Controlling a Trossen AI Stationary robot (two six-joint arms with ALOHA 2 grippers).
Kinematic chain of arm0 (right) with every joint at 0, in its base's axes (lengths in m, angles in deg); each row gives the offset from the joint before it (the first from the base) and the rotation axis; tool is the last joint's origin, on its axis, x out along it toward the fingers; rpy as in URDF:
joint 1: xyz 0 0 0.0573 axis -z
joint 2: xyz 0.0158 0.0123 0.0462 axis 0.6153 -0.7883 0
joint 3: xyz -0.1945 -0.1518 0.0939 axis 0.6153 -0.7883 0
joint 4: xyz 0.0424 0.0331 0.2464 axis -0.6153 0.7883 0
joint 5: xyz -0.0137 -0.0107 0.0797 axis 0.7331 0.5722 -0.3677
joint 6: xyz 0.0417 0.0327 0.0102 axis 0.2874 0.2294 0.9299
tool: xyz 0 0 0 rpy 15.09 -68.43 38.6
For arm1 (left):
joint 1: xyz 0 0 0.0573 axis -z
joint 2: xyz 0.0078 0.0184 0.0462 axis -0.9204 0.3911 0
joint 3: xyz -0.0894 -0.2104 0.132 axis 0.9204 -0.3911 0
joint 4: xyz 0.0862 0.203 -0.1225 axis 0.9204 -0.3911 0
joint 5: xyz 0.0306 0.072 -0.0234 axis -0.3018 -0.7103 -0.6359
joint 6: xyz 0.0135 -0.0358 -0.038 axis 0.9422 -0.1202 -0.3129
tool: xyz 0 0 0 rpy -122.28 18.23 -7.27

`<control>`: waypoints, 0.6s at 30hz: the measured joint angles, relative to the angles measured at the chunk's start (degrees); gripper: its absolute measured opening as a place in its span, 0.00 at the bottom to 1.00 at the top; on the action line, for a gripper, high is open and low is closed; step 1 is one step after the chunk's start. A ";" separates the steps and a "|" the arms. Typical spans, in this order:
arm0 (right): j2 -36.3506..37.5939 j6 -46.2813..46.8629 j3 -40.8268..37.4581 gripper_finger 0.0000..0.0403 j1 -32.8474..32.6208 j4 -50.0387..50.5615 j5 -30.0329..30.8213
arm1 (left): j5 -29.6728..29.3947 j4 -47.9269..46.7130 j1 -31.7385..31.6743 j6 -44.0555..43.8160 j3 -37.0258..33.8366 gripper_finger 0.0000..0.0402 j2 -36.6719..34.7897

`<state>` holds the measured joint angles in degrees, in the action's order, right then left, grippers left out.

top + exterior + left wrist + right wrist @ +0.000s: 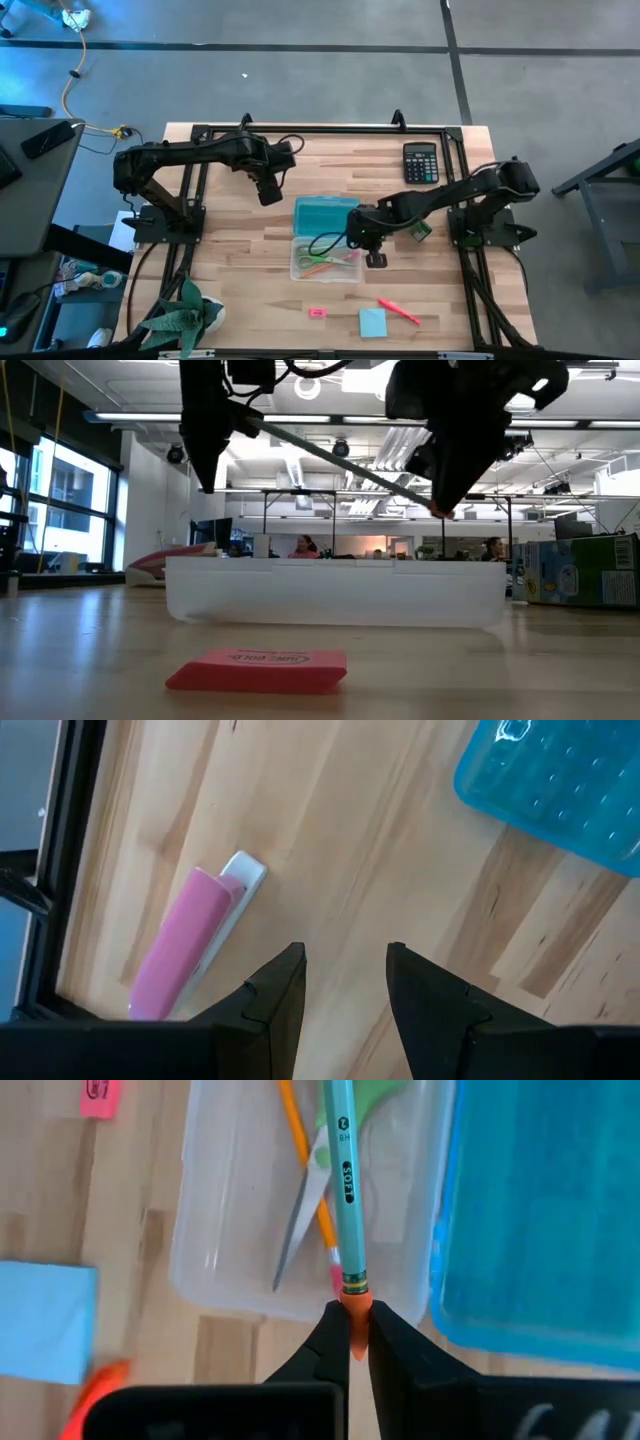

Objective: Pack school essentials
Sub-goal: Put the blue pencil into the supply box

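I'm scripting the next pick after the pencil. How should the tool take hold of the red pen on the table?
The red pen lies flat on bare wood, slanted, beside the light-blue sticky pad. Probably best from straight above, fingers across its narrow middle, turned square to its slant, clear of the pad. The right tool is busy, shut on the green pencil.

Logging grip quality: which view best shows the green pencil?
The right wrist view: the right gripper pinches the green pencil at its eraser end, over the clear case. The low view shows it slanting; the high view hides it; the left wrist view misses it.
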<state>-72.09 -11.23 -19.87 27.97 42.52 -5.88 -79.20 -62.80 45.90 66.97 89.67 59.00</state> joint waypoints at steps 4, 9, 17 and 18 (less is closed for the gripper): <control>-1.58 -5.51 0.00 0.01 -0.13 -2.92 0.04 | 0.06 1.63 0.00 -1.15 0.00 0.32 0.00; -3.29 -12.33 0.00 0.01 -0.13 -3.58 2.05 | 0.04 1.89 0.00 -1.69 0.00 0.32 0.00; -6.30 -16.10 0.00 0.01 -0.11 -3.98 3.63 | 0.04 1.91 0.00 -2.98 0.00 0.32 0.00; -6.47 -16.08 0.00 0.01 -0.11 -3.95 4.02 | 0.06 1.91 0.00 -2.99 0.00 0.32 0.00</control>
<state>-78.56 -27.32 -19.87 27.86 38.56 -1.86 -79.14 -60.90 45.90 63.98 89.67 59.00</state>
